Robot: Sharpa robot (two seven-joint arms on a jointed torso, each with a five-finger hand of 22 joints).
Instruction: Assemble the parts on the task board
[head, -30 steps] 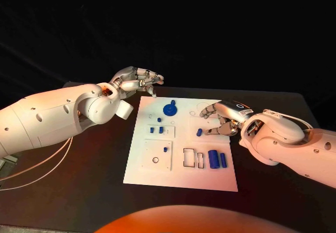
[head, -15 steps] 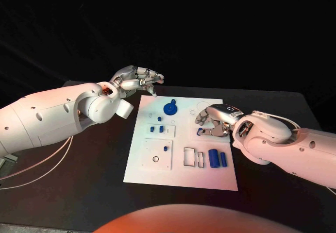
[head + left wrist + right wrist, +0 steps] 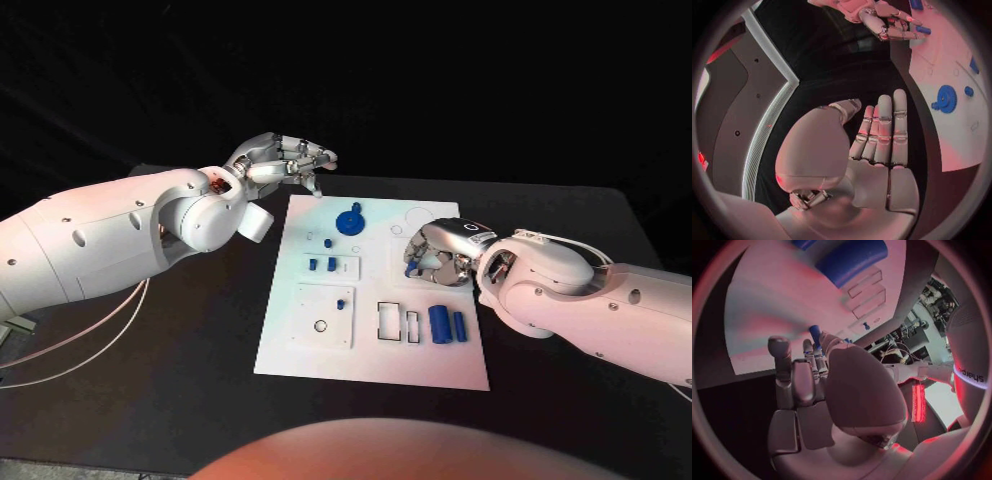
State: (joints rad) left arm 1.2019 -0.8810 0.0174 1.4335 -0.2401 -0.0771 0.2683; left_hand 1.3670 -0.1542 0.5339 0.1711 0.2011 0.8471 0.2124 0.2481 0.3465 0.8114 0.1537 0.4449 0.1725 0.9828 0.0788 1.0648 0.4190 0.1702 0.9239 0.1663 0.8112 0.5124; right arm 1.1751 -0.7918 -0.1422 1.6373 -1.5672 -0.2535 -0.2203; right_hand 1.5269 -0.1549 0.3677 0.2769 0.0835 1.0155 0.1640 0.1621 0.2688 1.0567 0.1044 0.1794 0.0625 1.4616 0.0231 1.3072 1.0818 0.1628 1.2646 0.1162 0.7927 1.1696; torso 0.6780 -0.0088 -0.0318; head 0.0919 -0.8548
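Observation:
The white task board [image 3: 375, 350] lies in the middle of the black table. My right hand [image 3: 437, 250] rests low over its right middle, and its fingertips and thumb are closing on a small blue peg [image 3: 411, 269]. The right wrist view shows that peg [image 3: 815, 333] between the fingers [image 3: 792, 365] and the thumb. My left hand [image 3: 281, 160] hovers above the board's far left corner and holds nothing, its fingers [image 3: 882, 130] straight and together. A blue gear [image 3: 351, 221] stands at the board's far end.
Two blue cylinders [image 3: 440, 326] lie side by side near the board's front right, beside empty rectangular slots [image 3: 391, 323]. Small blue pegs [image 3: 323, 266] stand in the left middle plate. Bare black table [image 3: 173, 380] surrounds the board.
My right hand has moved slightly left over the board and is closing its fingers round the small blue peg. The left hand has stayed almost still.

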